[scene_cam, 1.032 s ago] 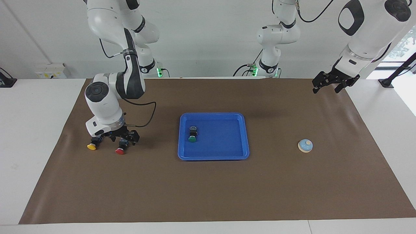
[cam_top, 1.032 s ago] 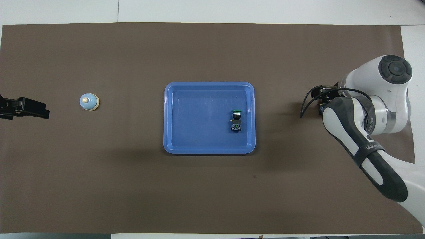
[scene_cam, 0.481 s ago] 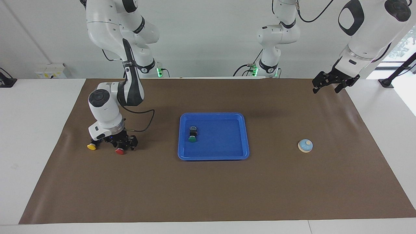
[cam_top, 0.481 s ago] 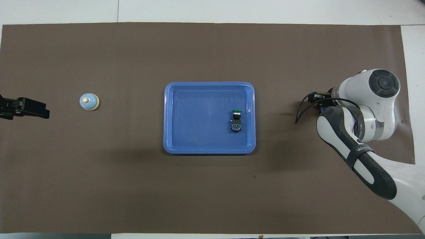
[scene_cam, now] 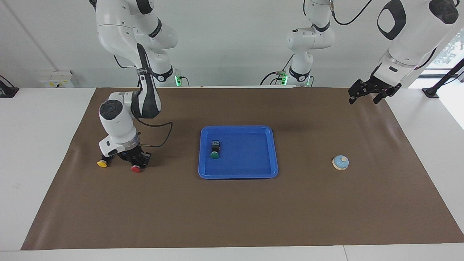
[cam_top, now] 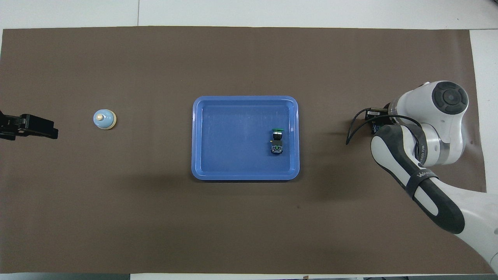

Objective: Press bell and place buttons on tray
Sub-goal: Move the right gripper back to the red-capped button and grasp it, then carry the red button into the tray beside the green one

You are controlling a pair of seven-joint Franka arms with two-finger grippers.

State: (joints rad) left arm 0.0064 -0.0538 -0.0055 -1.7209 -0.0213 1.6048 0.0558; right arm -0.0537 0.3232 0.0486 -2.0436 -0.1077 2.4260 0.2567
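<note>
Red-capped black push-button switch lies on brown paper at 9 o'clock of the shallow blue plastic tray, right gripper down around it, seemingly clamped for pickup; left gripper waits, spread.

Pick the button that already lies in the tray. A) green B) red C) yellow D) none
A: the green button lies inside the blue tray, while the yellow button and the red button sit on the mat under the right gripper.
</note>
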